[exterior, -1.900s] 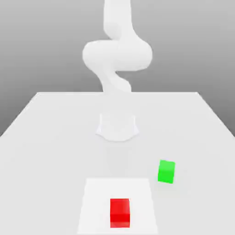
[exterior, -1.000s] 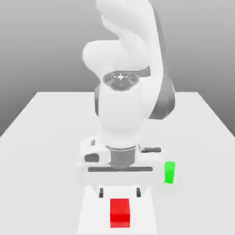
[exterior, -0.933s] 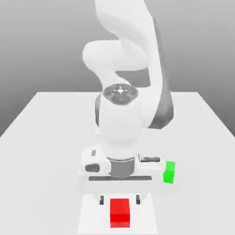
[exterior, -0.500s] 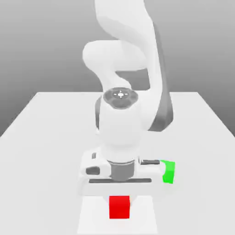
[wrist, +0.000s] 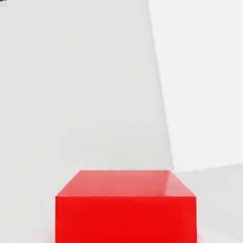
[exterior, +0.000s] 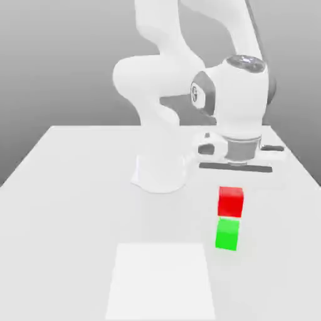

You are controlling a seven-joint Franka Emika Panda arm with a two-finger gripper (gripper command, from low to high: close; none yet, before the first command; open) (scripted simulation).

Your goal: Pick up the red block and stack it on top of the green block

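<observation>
The gripper [exterior: 231,191] is closed on the red block [exterior: 231,202], which is held aloft between its 2 fingers; in the hand view the near face and top of the same block are seen close to the camera, level and square. The grip appears to be set around the block's sides, though the contact itself is hard to make out against the white hand.

Outward from there, the green block [exterior: 227,235] is seen under the red one in the exterior view, resting on the table [exterior: 75,213]; a thin pale strip is seen between the 2 blocks, so they are probably still to be brought together, though height and depth cannot be fully judged from this 1 angle. The white square [exterior: 161,282] lies nearer the camera, towards the exterior view's left, with neither of the 2 blocks on it.

Step 2, the placing, is judged to be in hand, the pick-up being done; next, the red block should be centred over the green one, lowered straight until the faces meet, and only then released; if it is let go too high or off-centre, the lower block could be knocked or the upper one tipped off.
</observation>
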